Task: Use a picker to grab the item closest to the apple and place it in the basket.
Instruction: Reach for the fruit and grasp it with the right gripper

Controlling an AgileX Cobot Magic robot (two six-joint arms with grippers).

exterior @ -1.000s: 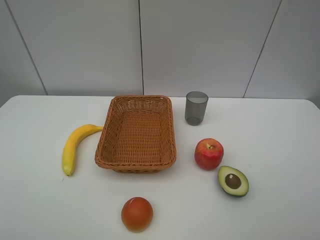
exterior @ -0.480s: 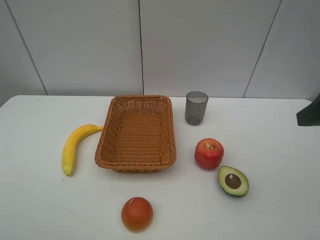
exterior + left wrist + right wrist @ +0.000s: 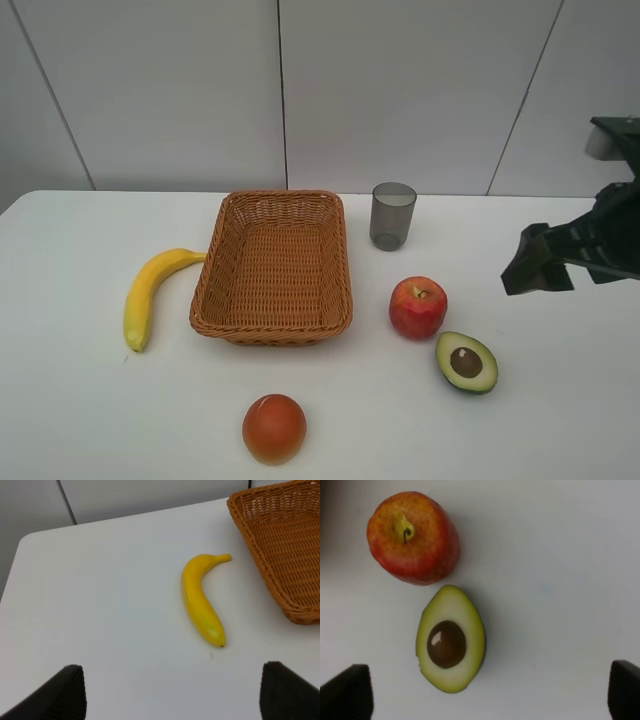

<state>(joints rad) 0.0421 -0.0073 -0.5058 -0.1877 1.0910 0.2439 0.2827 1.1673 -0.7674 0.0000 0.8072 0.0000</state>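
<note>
A red apple [image 3: 418,307] [image 3: 413,537] sits right of the wicker basket [image 3: 345,262] [image 3: 287,540]. The closest item to it is an avocado half [image 3: 466,362] [image 3: 451,639], cut face and pit up, just in front and to its right. My right gripper [image 3: 537,264] [image 3: 485,696] hangs open above the table, to the right of the apple and avocado, with nothing between its fingers. My left gripper [image 3: 172,694] is open too, over bare table near the banana [image 3: 145,293] [image 3: 200,600], and is outside the exterior view.
A grey cup [image 3: 392,215] stands behind the apple, beside the basket's far right corner. A round orange-red fruit [image 3: 273,428] lies near the front edge. The banana lies left of the basket.
The right arm has come in from the right edge and moved left toward the apple and avocado. No object has moved.
</note>
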